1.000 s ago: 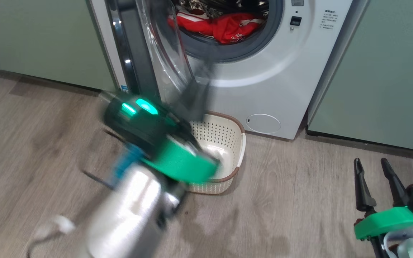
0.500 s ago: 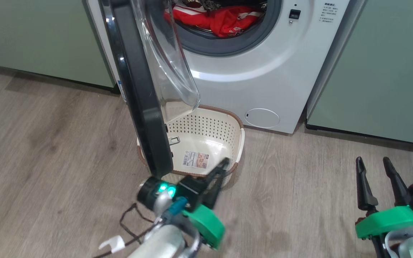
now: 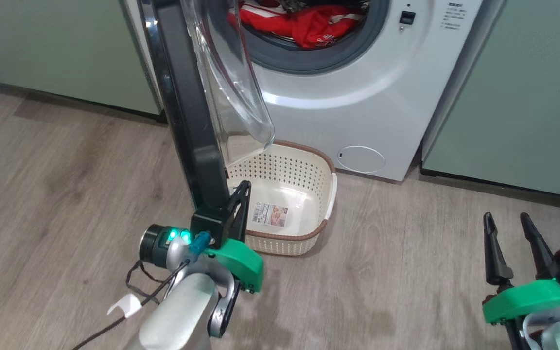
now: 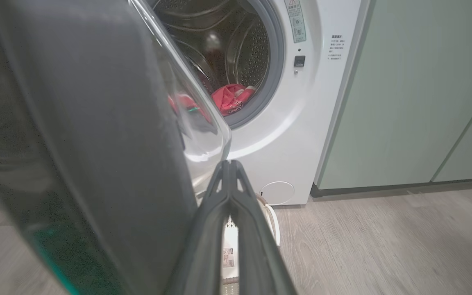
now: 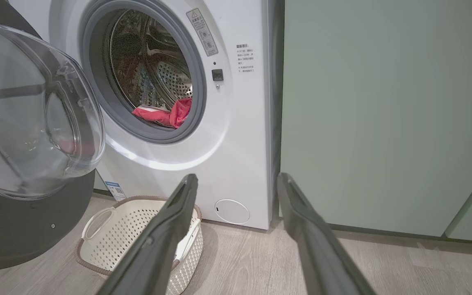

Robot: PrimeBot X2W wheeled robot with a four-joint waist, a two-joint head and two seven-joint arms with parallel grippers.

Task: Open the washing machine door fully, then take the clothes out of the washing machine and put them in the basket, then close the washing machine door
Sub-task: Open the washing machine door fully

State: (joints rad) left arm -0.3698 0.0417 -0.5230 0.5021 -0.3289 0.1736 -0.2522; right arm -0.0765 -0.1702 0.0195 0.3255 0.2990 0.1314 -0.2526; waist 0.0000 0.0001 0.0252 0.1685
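Standing roughly edge-on to washing machine (image 3: 367,112), washing machine door (image 3: 187,121) partly overhangs basket (image 3: 326,214); clothes (image 3: 309,26) lie in drum. Left gripper (image 3: 245,188), jaws pressed together on nothing, sits at door's rim (contact unclear). Right gripper (image 3: 506,218) gapes, empty. Risk: closed fingers slide off, door swings back.

The washing machine door (image 3: 187,112) has a shiny black rim and a clear, smooth glass middle. The washing machine (image 3: 358,107) is smooth, glossy white, with a dull grey rubber ring (image 3: 309,63) and a shiny metal drum (image 5: 166,78) full of little holes. The clothes (image 3: 309,26) are soft red cloth. The basket (image 3: 285,245) is cream plastic with a paper label (image 3: 272,215). The floor (image 3: 66,184) looks like dull wood. My fingers (image 5: 166,246) are dark and matt.
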